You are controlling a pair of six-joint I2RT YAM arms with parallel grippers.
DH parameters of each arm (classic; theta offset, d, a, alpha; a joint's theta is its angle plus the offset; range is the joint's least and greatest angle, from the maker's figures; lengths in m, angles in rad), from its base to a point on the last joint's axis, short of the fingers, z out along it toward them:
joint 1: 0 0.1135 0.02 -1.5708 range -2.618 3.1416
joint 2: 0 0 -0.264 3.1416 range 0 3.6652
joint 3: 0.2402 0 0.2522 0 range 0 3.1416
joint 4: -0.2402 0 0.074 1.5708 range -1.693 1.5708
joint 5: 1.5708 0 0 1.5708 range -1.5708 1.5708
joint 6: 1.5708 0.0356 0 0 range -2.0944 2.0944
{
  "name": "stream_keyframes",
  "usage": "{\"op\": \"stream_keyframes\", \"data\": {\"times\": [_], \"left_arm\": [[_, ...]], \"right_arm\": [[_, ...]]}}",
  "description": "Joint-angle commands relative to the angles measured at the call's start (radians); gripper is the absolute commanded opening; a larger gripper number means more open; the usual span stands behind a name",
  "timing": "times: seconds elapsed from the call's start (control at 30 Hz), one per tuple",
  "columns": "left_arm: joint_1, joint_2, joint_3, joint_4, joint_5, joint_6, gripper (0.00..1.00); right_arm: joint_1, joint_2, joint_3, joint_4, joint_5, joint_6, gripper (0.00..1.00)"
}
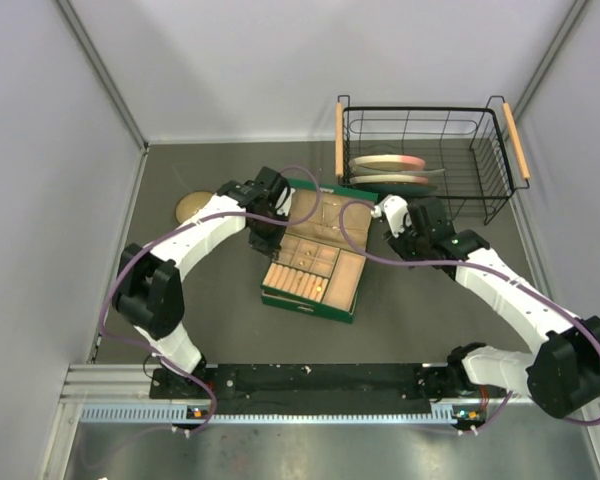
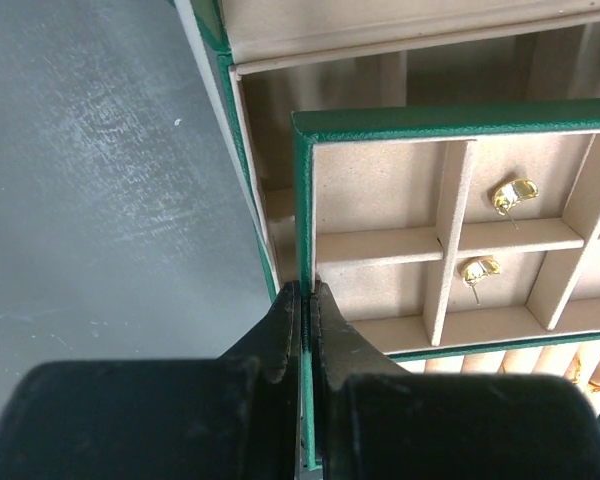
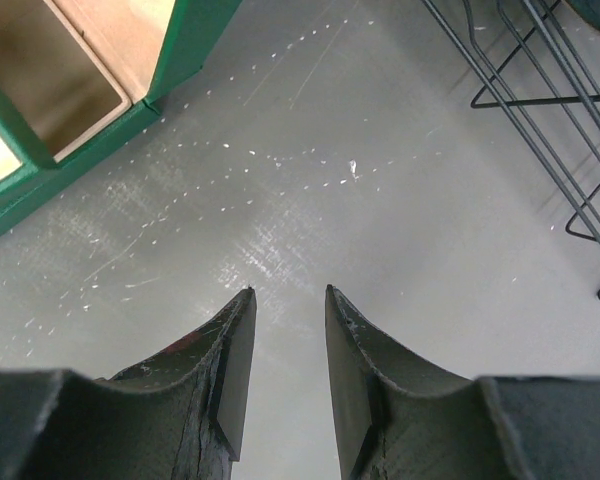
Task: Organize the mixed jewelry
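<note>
Because my left pincer [image 2: 306, 292] was clamped on the rim of the tray [image 2: 450, 118], with gold earrings [image 2: 515, 193] loose in its compartments and my right pincer [image 3: 288, 292] parted and empty over the counter [image 3: 380, 200], I feared a tilt would spill them.

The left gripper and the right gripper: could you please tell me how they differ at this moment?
The left gripper is shut, pinching the side wall of the green tray; the right gripper stands open with nothing between its fingers. The left gripper is at the tray's edge, while the right gripper points at the grey table beside it. Both have dark, two-finger builds.
</note>
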Motion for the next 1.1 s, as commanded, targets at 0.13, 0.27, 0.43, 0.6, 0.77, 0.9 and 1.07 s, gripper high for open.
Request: {"op": "stream_keyframes", "data": {"times": [0.13, 0.27, 0.43, 0.6, 0.77, 0.9, 1.07], "left_arm": [[-0.001, -0.101, -0.065, 0.088, -0.085, -0.07, 0.0], [0.001, -0.101, -0.065, 0.089, -0.119, -0.076, 0.0], [0.002, -0.093, -0.065, 0.094, -0.136, -0.104, 0.0], [-0.001, -0.07, -0.059, 0.101, -0.142, -0.139, 0.0], [-0.007, -0.056, -0.062, 0.107, -0.119, -0.142, 0.0], [-0.028, -0.055, -0.065, 0.115, -0.12, -0.133, 0.0], [-0.045, -0.048, -0.076, 0.123, -0.13, -0.124, 0.0]], "right_arm": [[-0.008, -0.015, -0.02, 0.045, -0.02, 0.0, 0.35], [-0.009, -0.015, -0.02, 0.047, -0.024, 0.001, 0.35], [-0.009, -0.027, -0.024, 0.045, -0.035, 0.001, 0.35], [-0.008, -0.038, -0.029, 0.042, -0.067, 0.003, 0.35], [-0.008, -0.038, -0.027, 0.044, -0.076, 0.001, 0.35], [-0.008, -0.038, -0.026, 0.042, -0.079, 0.004, 0.35], [-0.008, -0.044, -0.029, 0.042, -0.081, 0.003, 0.35]]}}
